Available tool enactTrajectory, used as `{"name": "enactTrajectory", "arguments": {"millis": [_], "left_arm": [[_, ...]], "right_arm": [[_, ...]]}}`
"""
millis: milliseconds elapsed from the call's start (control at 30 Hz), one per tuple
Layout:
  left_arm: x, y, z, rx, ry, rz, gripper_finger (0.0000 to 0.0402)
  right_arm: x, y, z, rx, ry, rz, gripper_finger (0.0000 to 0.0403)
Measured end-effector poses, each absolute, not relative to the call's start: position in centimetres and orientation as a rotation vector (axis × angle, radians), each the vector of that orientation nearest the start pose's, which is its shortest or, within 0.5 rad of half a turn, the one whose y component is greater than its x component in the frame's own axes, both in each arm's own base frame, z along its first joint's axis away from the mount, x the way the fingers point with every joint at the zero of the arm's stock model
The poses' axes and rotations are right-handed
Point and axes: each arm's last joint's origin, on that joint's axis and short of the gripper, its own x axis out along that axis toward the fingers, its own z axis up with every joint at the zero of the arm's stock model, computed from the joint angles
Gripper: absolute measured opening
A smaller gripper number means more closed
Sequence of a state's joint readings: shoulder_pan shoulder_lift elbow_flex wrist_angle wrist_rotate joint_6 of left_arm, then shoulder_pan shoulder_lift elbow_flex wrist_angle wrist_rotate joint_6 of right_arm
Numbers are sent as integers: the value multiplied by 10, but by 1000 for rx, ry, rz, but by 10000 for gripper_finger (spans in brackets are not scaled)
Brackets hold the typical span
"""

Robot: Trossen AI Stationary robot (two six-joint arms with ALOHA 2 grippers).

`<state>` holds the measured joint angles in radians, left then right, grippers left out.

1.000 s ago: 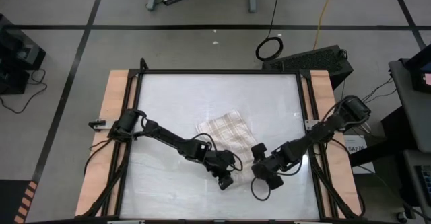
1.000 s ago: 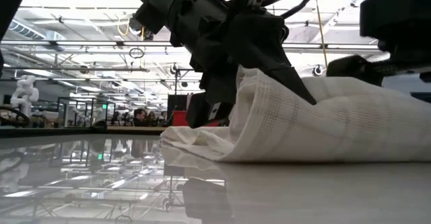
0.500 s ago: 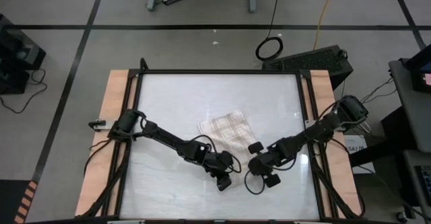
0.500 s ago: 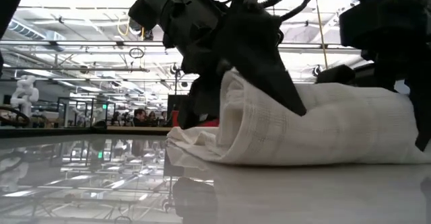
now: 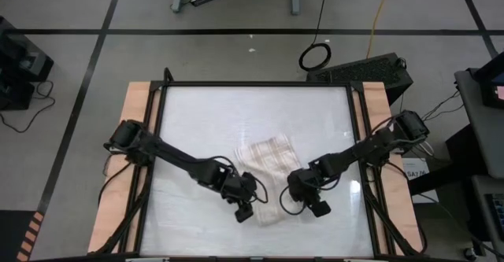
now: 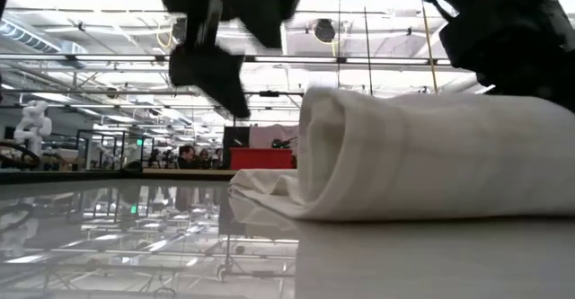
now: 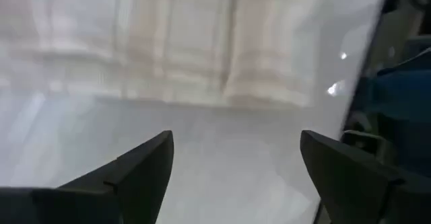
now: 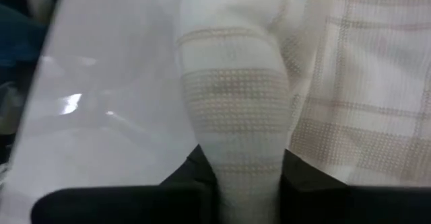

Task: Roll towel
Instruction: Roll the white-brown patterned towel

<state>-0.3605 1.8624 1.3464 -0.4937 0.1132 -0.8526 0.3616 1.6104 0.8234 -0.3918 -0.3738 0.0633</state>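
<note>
The towel (image 5: 264,164), cream with tan plaid stripes, lies in the middle of the table. Its near part is rolled into a thick roll (image 6: 431,155) that rests on the glossy tabletop, and a loose flat edge (image 6: 260,184) trails out at the roll's left end. My right gripper (image 5: 290,190) is at the roll's right end, shut on the cloth. My left gripper (image 5: 247,207) hangs open above the table, just left of the roll. Its fingers (image 7: 145,167) stand wide apart, with the towel (image 7: 175,42) ahead of them, untouched. My right gripper pinches a bunched, rolled-up fold of the towel (image 8: 242,160) between its two fingers, at the roll's right end. The fingers slant down from the table's right side. The fold has several layers. The rest of the towel lies on the table.
The table is a glossy white sheet (image 5: 236,112) in a dark frame with wooden side rails (image 5: 134,136). Bare surface lies all round the towel. Beyond the far edge are a black box (image 5: 370,69) and floor cables.
My left gripper has opened, let go of the roll's left end, and risen up and away toward the table's left. My right gripper has swung in toward the towel and shut on the roll's right end. The roll stays lying on the table.
</note>
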Motion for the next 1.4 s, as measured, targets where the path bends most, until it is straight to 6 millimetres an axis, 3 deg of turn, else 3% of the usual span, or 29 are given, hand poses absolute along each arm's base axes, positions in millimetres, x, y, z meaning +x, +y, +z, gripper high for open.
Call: {"name": "enactTrajectory", "arguments": {"millis": [200,433,633,833,1100,1400], "left_arm": [[356,-157,228,-532,949,33,315],[355,-183,227,-429,778,88,313],[356,-193,228,-357,678,126,313],[363,-197,217,-374,669,111,313],[381,-209,189,-388,607,54,312],[387,-206,165,-252,645,78,336]], "right_arm": [[265,96,150,159,1212,685,54],[271,79,150,295,1203,749,54],[275,71,132,414,1259,808,54],[279,65,117,451,1292,794,54],[281,57,122,465,1275,756,54],[281,56,124,471,1271,745,55]]}}
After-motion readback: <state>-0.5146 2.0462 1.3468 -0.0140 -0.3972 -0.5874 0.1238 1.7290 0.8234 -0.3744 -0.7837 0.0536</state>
